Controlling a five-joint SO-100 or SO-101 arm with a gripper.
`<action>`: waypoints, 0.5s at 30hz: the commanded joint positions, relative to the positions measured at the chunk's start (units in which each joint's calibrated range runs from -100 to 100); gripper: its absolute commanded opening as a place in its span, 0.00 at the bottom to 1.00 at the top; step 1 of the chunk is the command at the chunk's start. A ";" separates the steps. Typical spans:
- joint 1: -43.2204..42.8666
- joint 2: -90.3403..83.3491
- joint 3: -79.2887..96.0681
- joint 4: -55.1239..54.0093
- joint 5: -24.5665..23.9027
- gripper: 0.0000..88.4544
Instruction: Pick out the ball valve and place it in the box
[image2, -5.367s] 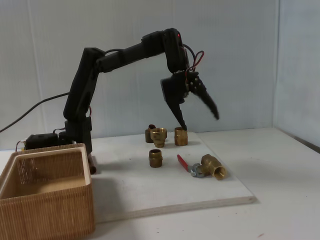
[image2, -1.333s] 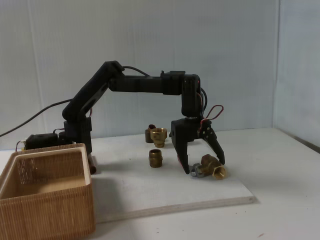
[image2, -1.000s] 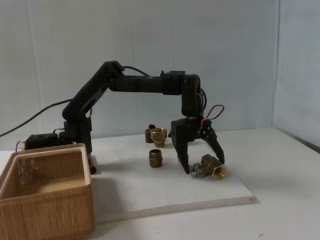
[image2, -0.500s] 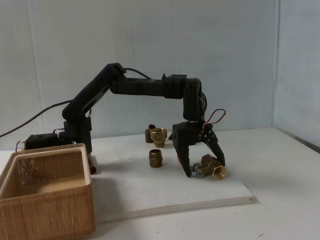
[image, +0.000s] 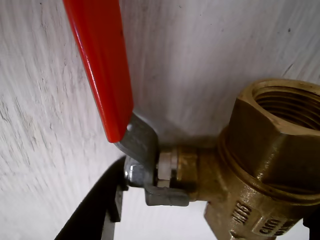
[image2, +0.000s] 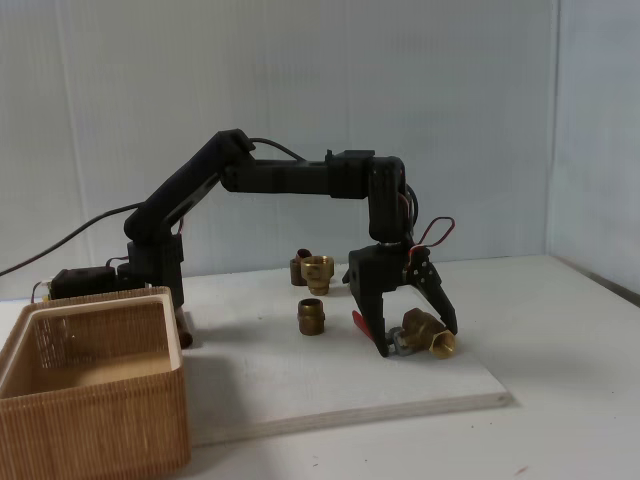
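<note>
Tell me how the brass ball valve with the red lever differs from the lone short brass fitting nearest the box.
The brass ball valve carries a red lever and silver nut; the short brass fitting is plain. The valve lies on its side between the open end effector fingers; the fitting stands upright, apart. Both are brass and rest on the white board.

The small brass ball valve (image: 260, 170) is golden yellow, with a glossy red lever handle (image: 102, 65) and a silver nut (image: 137, 172). Left of it in the fixed view, the ribbed corrugated box (image2: 92, 395) is light brown with a pale wooden rim, the two-finger gripper (image2: 416, 340) matte black, the board (image2: 330, 385) whitish.
</note>
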 joint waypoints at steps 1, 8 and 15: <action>0.26 -0.21 -1.49 -0.28 0.01 0.40; 0.26 -0.30 -2.12 1.96 0.06 0.40; -0.18 -0.30 -2.12 3.25 -0.14 0.21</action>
